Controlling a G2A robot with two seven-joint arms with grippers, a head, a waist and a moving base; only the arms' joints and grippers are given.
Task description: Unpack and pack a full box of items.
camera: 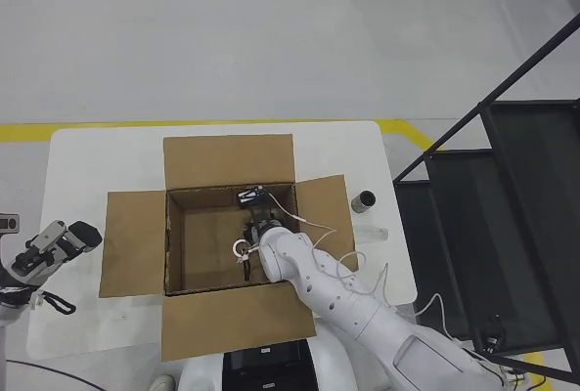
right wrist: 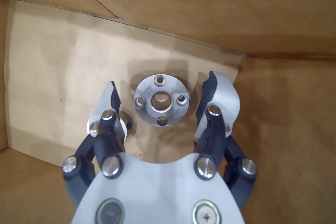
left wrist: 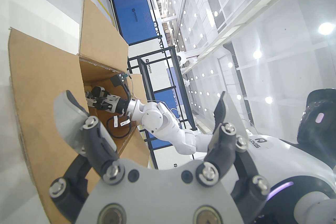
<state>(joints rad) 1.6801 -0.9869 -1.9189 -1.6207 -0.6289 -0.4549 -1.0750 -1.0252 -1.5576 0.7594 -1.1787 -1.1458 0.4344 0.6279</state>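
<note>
An open cardboard box [camera: 133,244] stands in the middle of the white table, its four flaps folded out. My right gripper [camera: 253,223] is down inside it. In the right wrist view a round metal flange [right wrist: 161,100] with a centre bore and several bolt holes lies flat on the box floor. My right gripper [right wrist: 161,80] is open there, one finger on each side of the flange and not touching it. A small metal part [right wrist: 126,125] peeks out behind one finger. My left gripper [camera: 72,239] is open and holds nothing, at the table's left edge, outside the box [left wrist: 44,72].
A small metal cylinder [camera: 365,201] stands on the table [camera: 94,166] just right of the box's right flap. A black shelf rack [camera: 524,195] rises past the table's right side. The right arm [left wrist: 157,117] enters the box over its right wall.
</note>
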